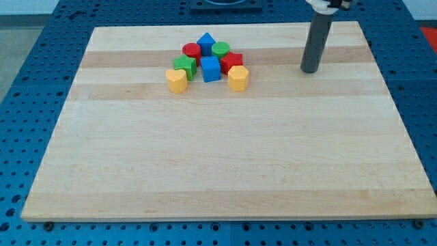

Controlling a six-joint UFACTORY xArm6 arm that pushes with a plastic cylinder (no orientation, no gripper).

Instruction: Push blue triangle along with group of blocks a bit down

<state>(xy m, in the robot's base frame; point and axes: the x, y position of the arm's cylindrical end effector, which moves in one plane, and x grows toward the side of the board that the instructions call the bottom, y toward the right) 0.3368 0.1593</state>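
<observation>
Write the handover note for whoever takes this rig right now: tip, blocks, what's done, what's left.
My tip rests on the board, well to the view's right of the blocks, touching none.
The blue triangle sits at the top of a tight cluster, with the red cylinder, green cylinder, green block, blue cube, red block and two yellow blocks.
Done: no push evident.
Left: get above the triangle, push the group down a bit.
</observation>
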